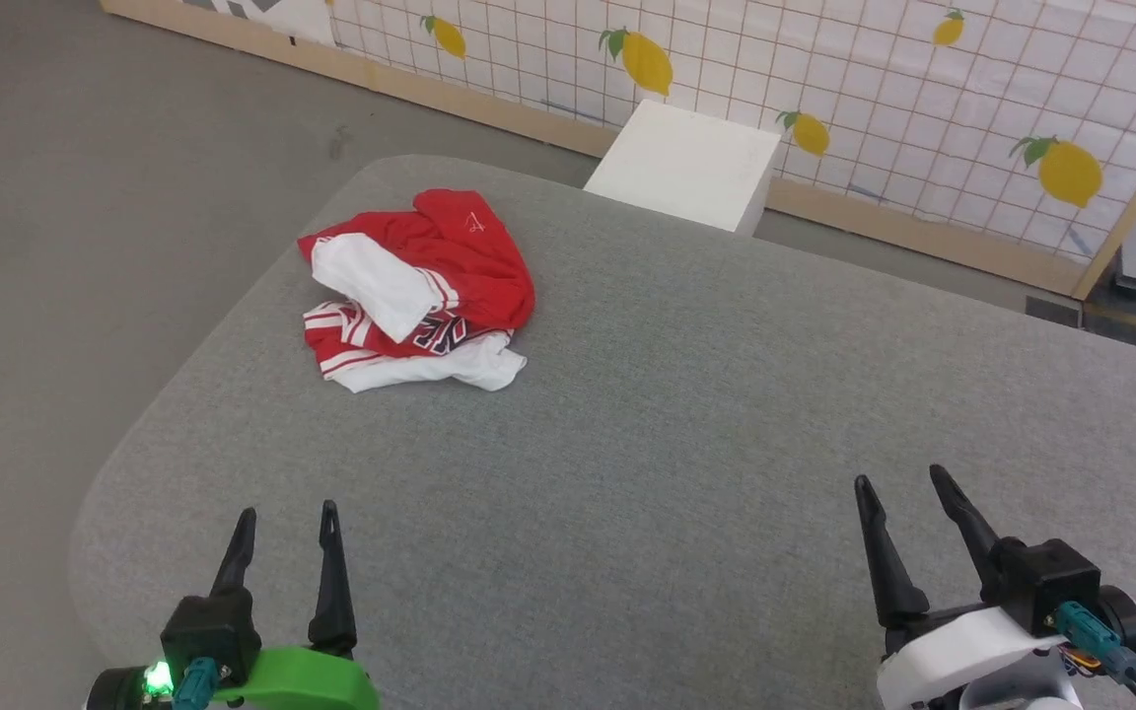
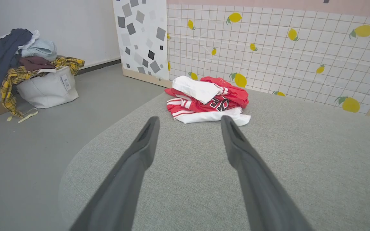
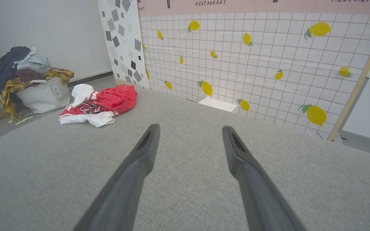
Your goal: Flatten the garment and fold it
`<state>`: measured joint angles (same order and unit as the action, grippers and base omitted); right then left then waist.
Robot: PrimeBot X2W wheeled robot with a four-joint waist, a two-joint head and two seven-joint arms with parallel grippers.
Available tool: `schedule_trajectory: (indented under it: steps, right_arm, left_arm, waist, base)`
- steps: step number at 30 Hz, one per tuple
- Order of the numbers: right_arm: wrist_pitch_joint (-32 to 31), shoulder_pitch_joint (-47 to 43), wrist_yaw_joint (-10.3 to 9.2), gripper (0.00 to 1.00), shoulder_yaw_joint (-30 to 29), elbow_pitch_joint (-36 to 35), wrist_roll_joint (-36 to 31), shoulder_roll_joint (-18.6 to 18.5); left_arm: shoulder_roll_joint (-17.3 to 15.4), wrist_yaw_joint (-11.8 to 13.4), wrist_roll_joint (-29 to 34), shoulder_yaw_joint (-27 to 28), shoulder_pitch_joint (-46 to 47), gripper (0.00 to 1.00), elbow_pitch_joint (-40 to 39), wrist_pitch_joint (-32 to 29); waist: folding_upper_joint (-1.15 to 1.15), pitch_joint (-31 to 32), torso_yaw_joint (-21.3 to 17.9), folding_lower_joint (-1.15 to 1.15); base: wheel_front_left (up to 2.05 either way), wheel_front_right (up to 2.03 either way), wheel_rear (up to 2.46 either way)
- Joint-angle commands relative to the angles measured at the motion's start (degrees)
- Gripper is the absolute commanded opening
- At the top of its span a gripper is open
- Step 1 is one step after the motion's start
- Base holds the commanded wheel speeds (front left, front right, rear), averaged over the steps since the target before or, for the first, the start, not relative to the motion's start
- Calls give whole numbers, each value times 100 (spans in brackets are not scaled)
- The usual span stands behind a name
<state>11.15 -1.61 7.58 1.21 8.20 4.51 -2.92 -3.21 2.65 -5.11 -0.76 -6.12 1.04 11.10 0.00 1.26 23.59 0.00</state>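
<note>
The crumpled garment point(image 1: 417, 291) is seen on the tabletop point(image 1: 686, 424) straight ahead of the left pincer point(image 1: 289, 509), well apart from the right pincer point(image 1: 899, 475); both are spread wide, empty

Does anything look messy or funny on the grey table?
Yes. The red and white shirt is scrunched in a heap near the far left corner of the table instead of lying flat. A white sleeve flops across the top, and the black letters are half hidden in the folds.
</note>
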Motion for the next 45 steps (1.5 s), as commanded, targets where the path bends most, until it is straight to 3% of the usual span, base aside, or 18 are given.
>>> schedule_trajectory:
  steps: [1, 28, 38, 45]
  right_arm:
    - [67, -67, -7, 100, -1, 34, 38, 3]
    - [383, -68, -9, 100, -52, 245, 148, 4]
    - [385, -83, -9, 100, -64, 237, 146, 4]
    - [385, -20, -9, 100, -113, 159, 83, 4]
  left_arm:
    - [26, 43, -33, -18, -106, 100, 17, 70]
    - [34, 106, -203, -69, -220, 100, 150, 387]
    - [34, 116, -235, -94, -218, 100, 190, 390]
    - [-36, -113, -332, -153, 225, 100, 168, 381]
  waist:
    - [0, -2, 43, 0]
    - [0, 29, 595, 0]
    - [0, 33, 586, 0]
    - [0, -148, 592, 0]
  base:
    - [0, 0, 0]
    - [0, 0, 0]
    - [0, 0, 0]
    - [0, 0, 0]
